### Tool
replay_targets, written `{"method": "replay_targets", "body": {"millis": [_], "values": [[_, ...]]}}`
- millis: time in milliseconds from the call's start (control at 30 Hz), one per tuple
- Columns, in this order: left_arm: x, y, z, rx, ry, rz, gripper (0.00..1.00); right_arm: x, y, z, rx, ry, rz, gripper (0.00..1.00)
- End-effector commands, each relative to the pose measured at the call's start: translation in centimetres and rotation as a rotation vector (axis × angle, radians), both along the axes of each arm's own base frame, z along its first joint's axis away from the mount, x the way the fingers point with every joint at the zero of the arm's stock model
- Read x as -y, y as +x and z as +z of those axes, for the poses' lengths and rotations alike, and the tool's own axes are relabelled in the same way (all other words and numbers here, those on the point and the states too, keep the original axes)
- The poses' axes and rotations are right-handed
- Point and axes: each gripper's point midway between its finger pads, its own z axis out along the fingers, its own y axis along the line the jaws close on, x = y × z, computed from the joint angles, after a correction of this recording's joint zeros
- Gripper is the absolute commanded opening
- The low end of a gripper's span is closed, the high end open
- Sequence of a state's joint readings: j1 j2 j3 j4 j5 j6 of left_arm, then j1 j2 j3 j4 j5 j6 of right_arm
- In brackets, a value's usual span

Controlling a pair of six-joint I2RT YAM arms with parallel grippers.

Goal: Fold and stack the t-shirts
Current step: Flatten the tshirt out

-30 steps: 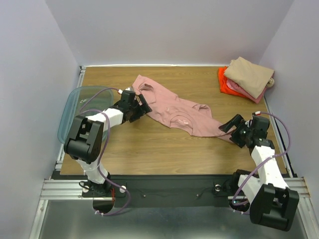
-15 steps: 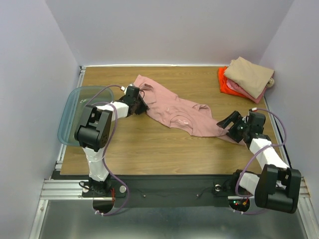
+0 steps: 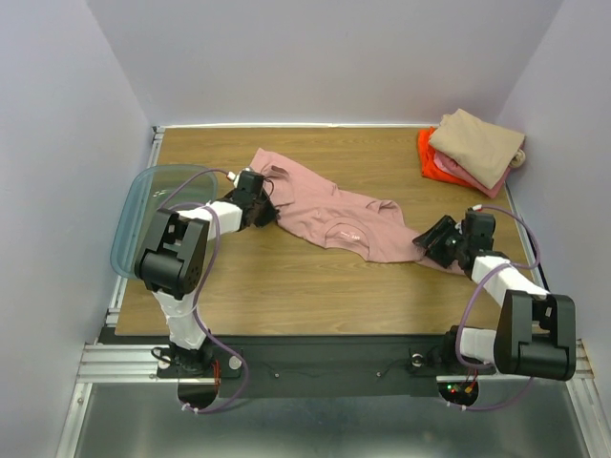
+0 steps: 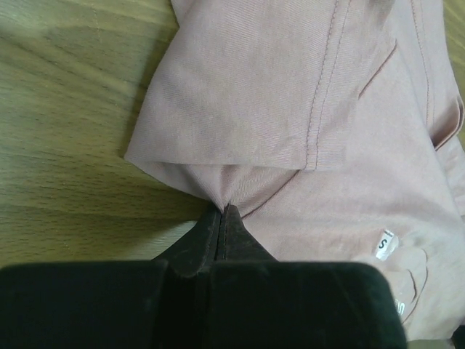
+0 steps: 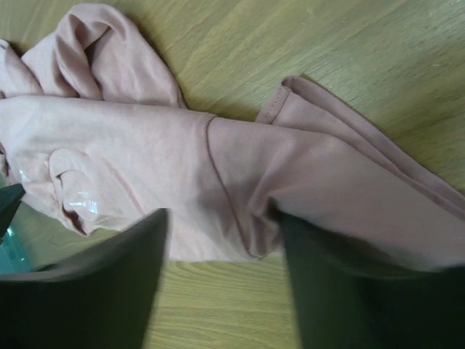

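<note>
Wooden table point(image 3: 286, 277) | pink shirt point(image 3: 334, 205) sprawls mid-table: soft, limp, light | left gripper point(image 4: 221, 214) pinches fabric beside sleeve | right gripper point(image 5: 221, 222) gapes over the other end | I'd grab corners.

The tee point(image 3: 334, 205) was soft, matt pink knit cloth with stitched hems; its print point(image 5: 76, 200) shone glossy. The table point(image 3: 286, 277) was smooth, low-sheen grained wood. The bin point(image 3: 138, 215) was clear, glossy teal plastic. The rails point(image 3: 115, 361) were dull grey metal.
</note>
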State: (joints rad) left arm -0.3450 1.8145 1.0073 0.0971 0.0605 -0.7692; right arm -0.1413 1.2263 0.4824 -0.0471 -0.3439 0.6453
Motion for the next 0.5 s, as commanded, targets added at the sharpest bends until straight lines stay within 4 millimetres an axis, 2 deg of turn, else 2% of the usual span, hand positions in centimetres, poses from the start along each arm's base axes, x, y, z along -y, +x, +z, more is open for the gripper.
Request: {"method": "replay_targets", "body": {"millis": [0, 33, 67, 100, 133, 167, 233, 300, 333, 400, 433, 467], "values": [[1.0, 0.5, 2.9, 0.093, -0.043, -0.056, 0.0, 0.5, 2.7, 2.3, 0.11, -0.03, -0.031, 0.55], [1.0, 0.1, 2.9, 0.092, -0.049, -0.064, 0.0, 0.7, 2.7, 2.3, 0.113, -0.04, -0.04, 0.48], [1.0, 0.1, 3.7, 0.114, -0.054, -0.064, 0.0, 0.7, 2.7, 2.3, 0.112, -0.045, -0.044, 0.37], [0.9, -0.1, 3.4, 0.107, -0.05, -0.063, 0.0, 0.8, 2.8, 2.3, 0.113, -0.05, -0.047, 0.32], [0.8, -0.3, 4.2, 0.128, -0.055, -0.067, 0.0, 0.9, 2.9, 2.5, 0.118, -0.052, -0.052, 0.26], [0.8, -0.4, 4.6, 0.142, -0.058, -0.07, 0.0, 1.0, 3.0, 2.6, 0.123, -0.056, -0.056, 0.14], [0.9, -0.6, 6.6, 0.19, -0.075, -0.081, 0.0, 1.0, 3.4, 3.1, 0.141, -0.058, -0.055, 0.01], [0.9, -1.0, 7.9, 0.221, -0.083, -0.096, 0.0, 1.1, 3.7, 4.3, 0.178, -0.066, -0.054, 0.01], [1.0, -1.2, 9.6, 0.258, -0.099, -0.107, 0.0, 1.1, 4.1, 5.4, 0.209, -0.072, -0.054, 0.0], [1.0, -1.7, 11.4, 0.298, -0.108, -0.124, 0.0, 1.0, 4.4, 7.5, 0.267, -0.073, -0.046, 0.0], [1.0, -2.1, 13.6, 0.346, -0.124, -0.13, 0.0, 1.0, 4.5, 9.9, 0.33, -0.08, -0.043, 0.0], [0.9, -2.3, 14.7, 0.367, -0.129, -0.129, 0.0, 1.0, 4.6, 11.2, 0.363, -0.083, -0.041, 0.0]]}}
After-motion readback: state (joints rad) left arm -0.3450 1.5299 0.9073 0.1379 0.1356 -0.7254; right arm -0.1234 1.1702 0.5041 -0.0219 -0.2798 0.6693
